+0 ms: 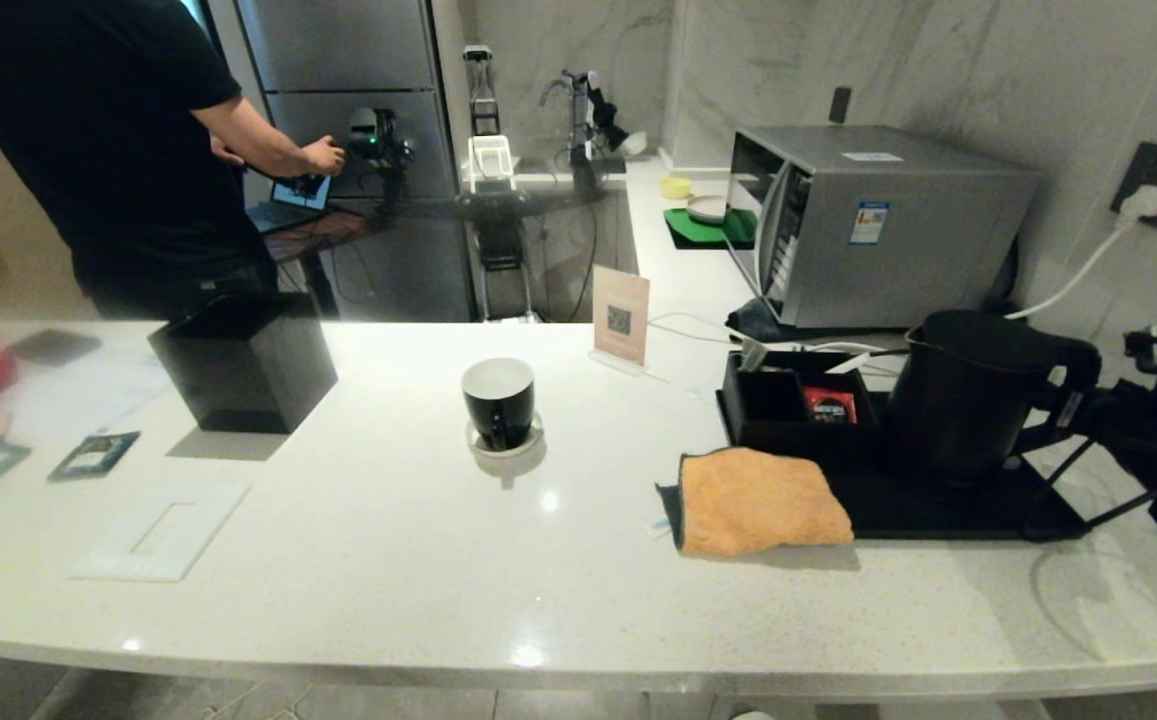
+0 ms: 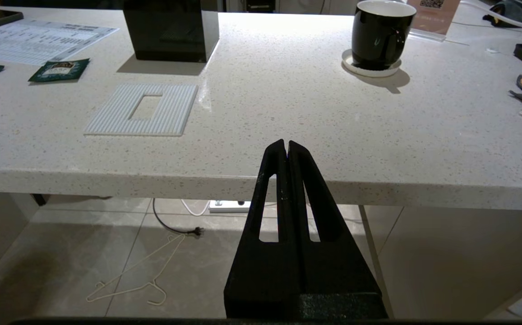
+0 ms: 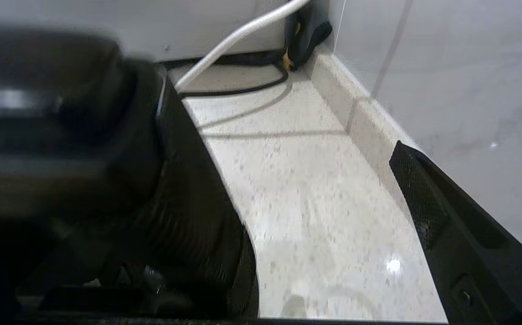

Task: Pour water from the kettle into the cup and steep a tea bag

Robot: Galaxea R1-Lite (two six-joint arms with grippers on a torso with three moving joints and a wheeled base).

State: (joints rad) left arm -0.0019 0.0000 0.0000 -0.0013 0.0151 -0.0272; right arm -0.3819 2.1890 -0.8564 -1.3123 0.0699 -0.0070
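Right gripper (image 1: 1103,415) wide open beside the kettle (image 1: 968,395) handle, nothing held yet. Straddle the handle squarely before closing (grip high). Cup (image 1: 499,400) sits at nine o'clock of kettle, well apart. Left gripper (image 2: 286,146) closed, parked.

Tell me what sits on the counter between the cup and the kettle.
In the head view, between cup and kettle lie an orange cloth and a black compartment box.

The speckled stone-like counter (image 1: 558,560) is gleaming smooth under a glossy black cup (image 1: 499,402), while the matt black kettle (image 1: 968,395) is sitting dull beside a fuzzy orange cloth (image 1: 760,500) and a brushed-metal microwave (image 1: 898,225).
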